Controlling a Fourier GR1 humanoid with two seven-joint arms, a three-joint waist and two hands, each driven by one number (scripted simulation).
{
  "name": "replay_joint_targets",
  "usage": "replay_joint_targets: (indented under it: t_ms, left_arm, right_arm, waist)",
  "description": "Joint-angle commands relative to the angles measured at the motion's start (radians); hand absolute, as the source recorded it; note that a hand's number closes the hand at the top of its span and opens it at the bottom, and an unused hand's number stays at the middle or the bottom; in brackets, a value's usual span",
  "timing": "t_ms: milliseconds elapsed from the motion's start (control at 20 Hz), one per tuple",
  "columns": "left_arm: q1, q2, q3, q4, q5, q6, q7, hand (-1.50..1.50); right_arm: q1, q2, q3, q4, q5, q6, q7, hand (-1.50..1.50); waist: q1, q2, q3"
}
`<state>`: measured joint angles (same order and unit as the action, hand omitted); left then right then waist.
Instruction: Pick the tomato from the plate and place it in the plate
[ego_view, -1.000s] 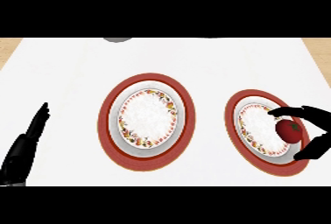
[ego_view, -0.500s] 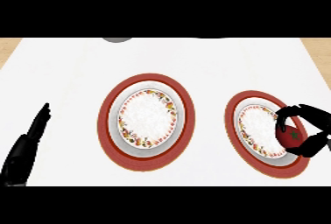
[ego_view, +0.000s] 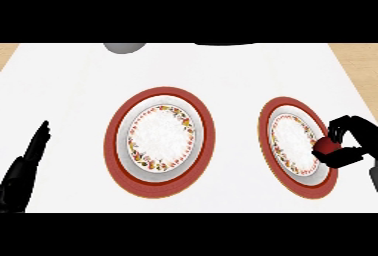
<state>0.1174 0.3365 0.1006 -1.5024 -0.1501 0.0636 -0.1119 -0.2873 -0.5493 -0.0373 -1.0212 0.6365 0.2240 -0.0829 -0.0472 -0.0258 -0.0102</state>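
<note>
Red tomato (ego_view: 323, 146): clasped in my right hand's (ego_view: 347, 145) curled fingers at right plate's (ego_view: 291, 112) edge; transfer to left plate (ego_view: 159, 137) outstanding; left hand (ego_view: 26, 167) open, resting.

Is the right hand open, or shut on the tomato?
Shut on the tomato: the right hand's fingers curl round it at the right plate's edge.
</note>
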Motion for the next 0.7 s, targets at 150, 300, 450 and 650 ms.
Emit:
replay_joint_targets:
  t_ms: [150,300,450,650]
  left_arm:
    - [0.040,0.013,0.022,-0.034,0.029,-0.025,0.002,0.00]
    - [0.018,-0.005,0.010,-0.009,0.009,-0.004,0.005,0.00]
    - [0.042,-0.025,-0.013,-0.019,-0.024,0.020,-0.013,0.00]
    - [0.033,0.002,0.003,-0.020,0.013,-0.034,-0.015,0.00]
  right_arm:
    - [0.126,0.096,0.000,-0.340,0.142,-0.286,0.336,1.50]
    - [0.181,0.111,0.040,-0.566,0.209,-0.313,0.426,1.50]
    - [0.221,0.097,0.042,-0.799,0.223,-0.304,0.461,1.50]
    - [0.234,0.154,0.142,-1.077,0.223,-0.241,0.519,1.50]
  waist:
    - [-0.007,0.001,0.005]
    - [-0.025,0.001,0.004]
    - [-0.021,0.002,0.005]
    - [0.006,0.007,0.007]
